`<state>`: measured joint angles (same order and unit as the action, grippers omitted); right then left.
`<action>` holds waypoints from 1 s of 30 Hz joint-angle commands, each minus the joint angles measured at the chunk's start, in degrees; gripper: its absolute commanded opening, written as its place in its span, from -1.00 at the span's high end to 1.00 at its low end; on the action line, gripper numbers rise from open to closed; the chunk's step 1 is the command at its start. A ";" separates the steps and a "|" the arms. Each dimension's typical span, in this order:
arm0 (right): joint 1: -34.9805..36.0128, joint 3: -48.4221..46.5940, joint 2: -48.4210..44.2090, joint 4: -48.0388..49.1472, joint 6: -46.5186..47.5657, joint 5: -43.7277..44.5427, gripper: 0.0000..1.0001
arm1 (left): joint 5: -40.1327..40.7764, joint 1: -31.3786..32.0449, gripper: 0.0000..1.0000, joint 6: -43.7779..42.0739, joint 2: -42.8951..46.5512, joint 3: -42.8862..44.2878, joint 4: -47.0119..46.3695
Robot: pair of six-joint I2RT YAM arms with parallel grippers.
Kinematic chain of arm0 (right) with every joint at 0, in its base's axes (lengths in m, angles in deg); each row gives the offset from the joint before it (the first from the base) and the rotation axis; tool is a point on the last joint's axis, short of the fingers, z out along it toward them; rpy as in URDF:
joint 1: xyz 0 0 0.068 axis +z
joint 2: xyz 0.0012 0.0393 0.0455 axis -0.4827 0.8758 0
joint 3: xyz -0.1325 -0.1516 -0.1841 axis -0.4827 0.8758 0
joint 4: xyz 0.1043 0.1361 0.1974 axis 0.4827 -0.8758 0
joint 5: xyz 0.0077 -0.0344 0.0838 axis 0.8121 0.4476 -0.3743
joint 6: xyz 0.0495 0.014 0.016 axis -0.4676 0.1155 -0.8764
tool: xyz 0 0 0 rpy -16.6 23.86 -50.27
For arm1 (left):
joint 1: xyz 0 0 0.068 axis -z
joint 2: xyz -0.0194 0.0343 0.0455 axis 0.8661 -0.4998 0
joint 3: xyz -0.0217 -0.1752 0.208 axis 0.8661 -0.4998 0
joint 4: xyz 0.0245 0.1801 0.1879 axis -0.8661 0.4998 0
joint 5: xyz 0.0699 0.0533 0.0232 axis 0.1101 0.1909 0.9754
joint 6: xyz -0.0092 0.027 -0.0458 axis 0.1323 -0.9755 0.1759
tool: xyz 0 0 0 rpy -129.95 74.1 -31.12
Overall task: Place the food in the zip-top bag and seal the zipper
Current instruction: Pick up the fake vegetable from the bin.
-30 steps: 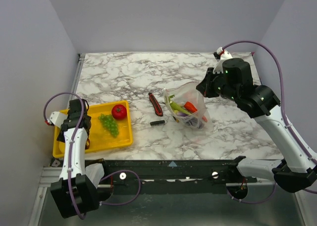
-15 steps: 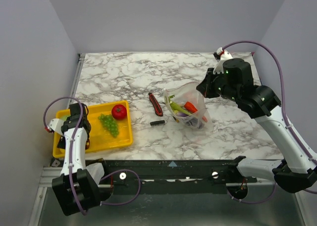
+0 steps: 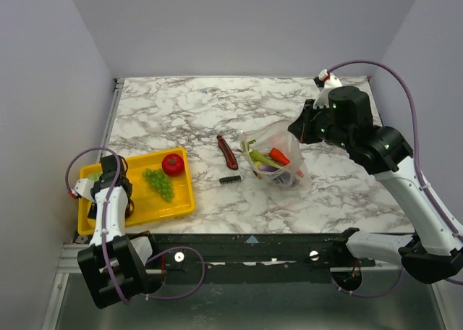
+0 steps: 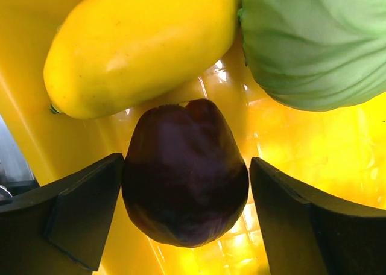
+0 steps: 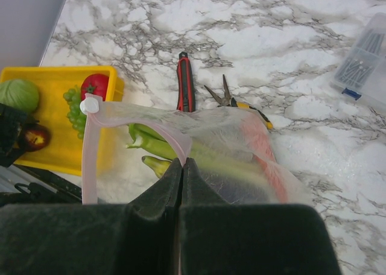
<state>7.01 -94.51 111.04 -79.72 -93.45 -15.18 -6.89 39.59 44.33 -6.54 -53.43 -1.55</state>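
Observation:
A dark purple fruit point(image 4: 184, 184) lies in the yellow tray point(image 4: 283, 148) between the fingers of my left gripper point(image 4: 186, 166), which is open; the left finger is almost against it and the right one stands just clear. A yellow fruit point(image 4: 139, 43) and a green cabbage point(image 4: 313, 43) lie just beyond. My right gripper point(image 5: 182, 161) is shut on the pinkish zipper point(image 5: 90, 148) of the zip-top bag point(image 3: 278, 160) and holds its mouth up. Inside are celery point(image 5: 157, 145) and a carrot point(image 5: 259, 142). A tomato point(image 3: 172, 163) and green grapes point(image 3: 159, 182) remain in the tray.
A red utility knife point(image 3: 228, 150) and a small black part point(image 3: 230, 179) lie on the marble left of the bag. Yellow-handled pliers point(image 5: 232, 100) lie behind the bag. A clear box of screws point(image 5: 365, 61) sits at the far right.
My left gripper has sunk toward the tray's near left corner and its jaws have narrowed a little. The right arm and bag have barely moved.

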 commanded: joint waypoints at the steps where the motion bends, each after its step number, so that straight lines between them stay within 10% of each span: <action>1: -0.22 0.08 -1.56 1.40 -0.26 -0.95 0.99 | -2.63 -0.49 -0.63 -2.36 1.06 -0.49 -1.19; 11: -0.21 2.06 -2.02 2.46 -0.95 0.03 0.99 | -6.23 3.78 -0.26 -5.66 11.55 0.72 -4.23; 19: -0.22 2.55 -2.49 2.14 -1.90 1.94 0.99 | -12.88 25.41 -0.12 -6.72 16.91 6.64 -6.07; 30: -0.21 3.72 -3.61 4.02 -2.86 2.04 0.99 | -35.81 46.81 -0.04 -14.64 22.34 10.96 -38.60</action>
<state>7.01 -91.28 108.35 -79.11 -95.46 -13.45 -31.26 81.23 34.30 14.24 -44.75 -22.68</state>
